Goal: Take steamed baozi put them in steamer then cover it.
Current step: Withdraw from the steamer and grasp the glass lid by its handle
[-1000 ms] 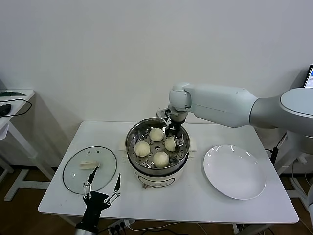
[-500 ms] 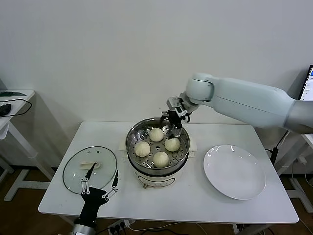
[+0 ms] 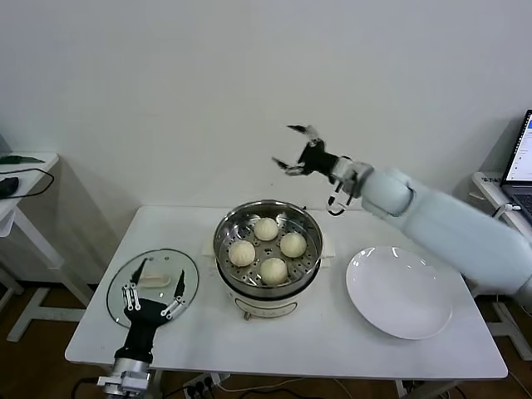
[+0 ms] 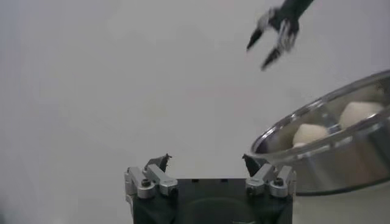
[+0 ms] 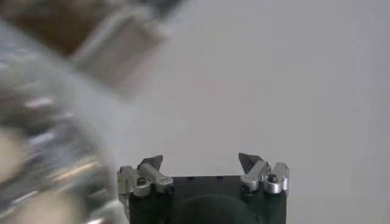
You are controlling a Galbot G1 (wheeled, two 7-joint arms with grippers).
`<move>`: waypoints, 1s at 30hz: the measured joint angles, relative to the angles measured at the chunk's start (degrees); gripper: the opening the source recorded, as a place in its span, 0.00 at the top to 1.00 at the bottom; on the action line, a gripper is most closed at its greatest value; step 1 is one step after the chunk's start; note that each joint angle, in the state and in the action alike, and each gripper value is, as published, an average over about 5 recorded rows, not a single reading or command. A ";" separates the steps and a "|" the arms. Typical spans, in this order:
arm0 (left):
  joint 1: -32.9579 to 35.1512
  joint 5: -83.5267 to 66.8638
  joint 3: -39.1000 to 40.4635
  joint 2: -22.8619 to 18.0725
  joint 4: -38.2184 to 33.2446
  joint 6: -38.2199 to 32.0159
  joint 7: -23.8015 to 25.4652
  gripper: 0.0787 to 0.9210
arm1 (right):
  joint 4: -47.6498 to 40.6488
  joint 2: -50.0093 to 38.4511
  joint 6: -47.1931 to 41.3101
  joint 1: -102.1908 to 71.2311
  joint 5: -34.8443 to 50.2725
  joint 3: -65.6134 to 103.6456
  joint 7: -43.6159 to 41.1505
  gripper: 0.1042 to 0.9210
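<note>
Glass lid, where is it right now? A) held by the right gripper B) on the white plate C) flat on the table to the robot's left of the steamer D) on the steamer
C: in the head view the glass lid lies flat on the table left of the steamer, with the open left gripper over it; the steamer is uncovered, four baozi showing inside.

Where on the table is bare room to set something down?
Bare tabletop runs along the front edge, before the steamer and between it and the plate. The left side is crowded: lid with the left claw over it.
</note>
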 measured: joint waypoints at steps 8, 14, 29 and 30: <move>-3.29 7.98 -1.19 0.97 3.99 2.87 -1.61 0.12 | 1.71 1.25 6.19 -25.61 -2.53 25.20 11.14 0.12; -5.75 17.57 -2.38 1.57 9.13 4.69 -2.38 0.12 | 3.17 5.35 9.52 -41.25 -4.37 39.29 14.65 0.12; -11.65 39.26 -4.36 2.51 22.52 7.93 -3.74 0.12 | 7.39 17.94 15.03 -65.86 -8.69 57.01 15.58 0.12; -11.95 39.98 -4.34 2.54 23.11 7.97 -3.90 0.12 | 7.63 18.66 15.26 -66.83 -8.99 57.56 15.52 0.12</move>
